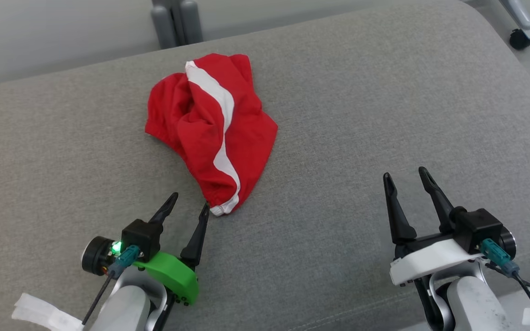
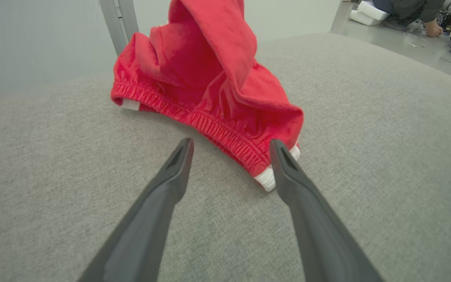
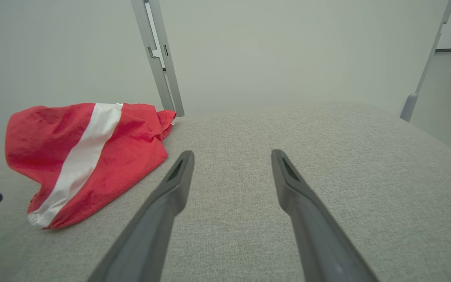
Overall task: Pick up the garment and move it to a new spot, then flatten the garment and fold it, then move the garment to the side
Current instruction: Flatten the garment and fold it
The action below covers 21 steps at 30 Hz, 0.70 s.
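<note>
Crumpled garment (image 1: 210, 128) looks soft, light. Left gripper (image 1: 191, 200), fingers (image 2: 170, 184) wide, sits beside its waistband (image 2: 225, 133), the likeliest hold; right gripper (image 1: 405, 173) likewise wide.

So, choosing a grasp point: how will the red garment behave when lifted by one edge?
Probably floppy: the red garment lies crumpled in soft folds, so it should droop from the pinch. Likely light, being thin cloth. Its gathered elastic hem looks thicker, perhaps giving a less slippery hold.
</note>
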{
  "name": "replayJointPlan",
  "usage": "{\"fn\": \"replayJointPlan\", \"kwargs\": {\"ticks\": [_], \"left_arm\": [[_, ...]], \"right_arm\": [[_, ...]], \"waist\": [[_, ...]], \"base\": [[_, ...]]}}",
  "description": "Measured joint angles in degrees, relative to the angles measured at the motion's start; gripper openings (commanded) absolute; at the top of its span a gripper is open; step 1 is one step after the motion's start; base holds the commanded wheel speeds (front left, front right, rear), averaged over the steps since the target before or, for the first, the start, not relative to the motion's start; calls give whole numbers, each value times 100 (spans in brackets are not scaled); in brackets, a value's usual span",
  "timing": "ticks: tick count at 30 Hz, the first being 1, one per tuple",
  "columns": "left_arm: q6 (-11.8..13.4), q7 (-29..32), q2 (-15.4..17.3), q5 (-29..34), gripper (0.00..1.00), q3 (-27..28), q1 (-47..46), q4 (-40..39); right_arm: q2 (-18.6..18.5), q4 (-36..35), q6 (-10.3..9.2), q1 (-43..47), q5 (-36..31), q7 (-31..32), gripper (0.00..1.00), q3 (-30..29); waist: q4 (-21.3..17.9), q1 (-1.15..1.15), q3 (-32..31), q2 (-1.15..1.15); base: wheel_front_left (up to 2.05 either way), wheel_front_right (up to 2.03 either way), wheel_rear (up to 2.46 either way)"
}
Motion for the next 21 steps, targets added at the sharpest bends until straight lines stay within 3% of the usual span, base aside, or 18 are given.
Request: {"fn": "replayJointPlan", "kwargs": {"ticks": [11,12,13,14,15,21], "left_arm": [[-1,0,-1,-260,100,-450,-444,833],[-1,0,-16,-296,84,-438,-477,873],[-1,-1,-44,-355,40,-399,-509,917],[-2,-1,-80,-407,5,-368,-543,983],[-2,-1,-102,-435,0,-388,-565,1050],[-2,0,-202,-505,0,-310,-598,942]], "right_arm": [[-1,-16,0,-99,57,0,100,-31],[-1,-16,-1,-110,57,0,100,-35],[-1,-19,-1,-119,56,0,100,-45],[0,-21,-1,-121,51,0,100,-56],[-1,-21,-1,-121,43,0,100,-60],[0,-21,-1,-96,4,0,100,-132]], "waist": [[-440,0,417,0],[-454,0,433,0],[-466,0,449,0],[-468,0,457,0],[-462,0,456,0],[-329,0,386,0]], "base": [[0,0,0],[0,0,0],[0,0,0],[0,0,0],[0,0,0],[0,0,0]]}}
